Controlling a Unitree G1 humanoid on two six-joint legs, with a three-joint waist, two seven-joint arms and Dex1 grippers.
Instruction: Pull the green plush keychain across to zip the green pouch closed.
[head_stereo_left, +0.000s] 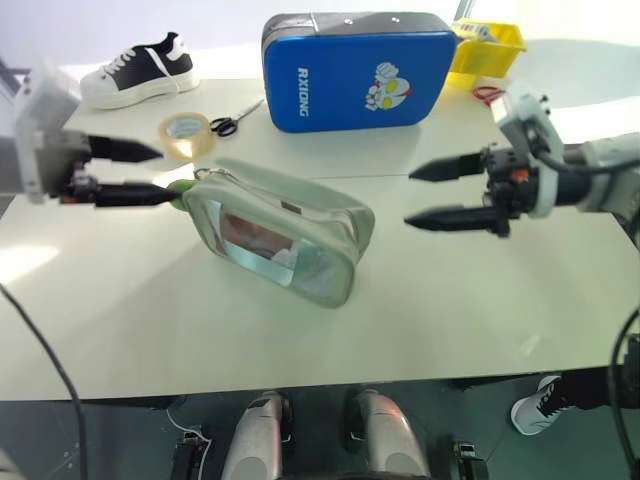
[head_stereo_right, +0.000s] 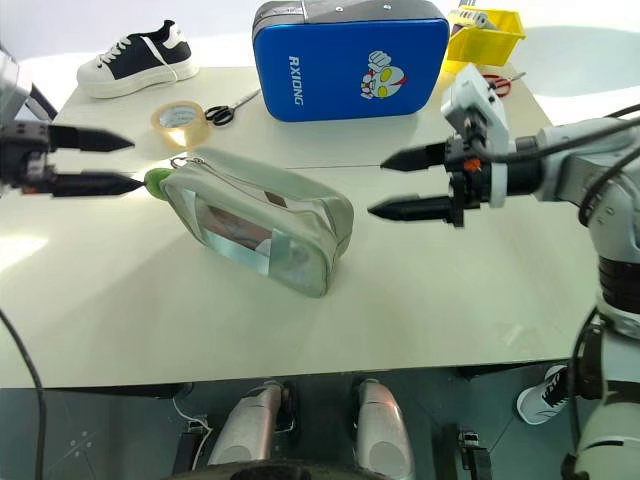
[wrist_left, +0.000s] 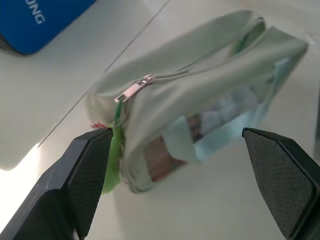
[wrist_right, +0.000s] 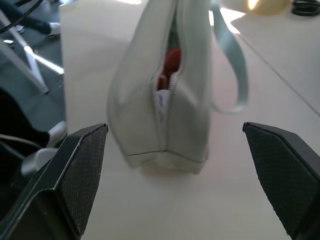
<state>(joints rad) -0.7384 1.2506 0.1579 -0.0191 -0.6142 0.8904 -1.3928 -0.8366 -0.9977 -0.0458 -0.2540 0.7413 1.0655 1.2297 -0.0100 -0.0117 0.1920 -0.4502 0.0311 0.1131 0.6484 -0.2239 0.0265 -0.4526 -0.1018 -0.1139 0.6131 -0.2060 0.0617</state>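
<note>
Clearly "RXIONG" reads on the blue case (head_stereo_left: 358, 72); both end effectors, left (head_stereo_left: 138, 171) and right (head_stereo_left: 425, 195), gape empty.

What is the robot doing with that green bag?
It is about to zip the green pouch shut. The pouch lies on the white table with its zipper partly open. The open left gripper is right by the green plush keychain on the zipper pull. The open right gripper waits near the pouch's other end.

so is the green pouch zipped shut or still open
Open: the green pouch shows a gap along its top with red contents inside, and the zipper pull sits at one end.
</note>
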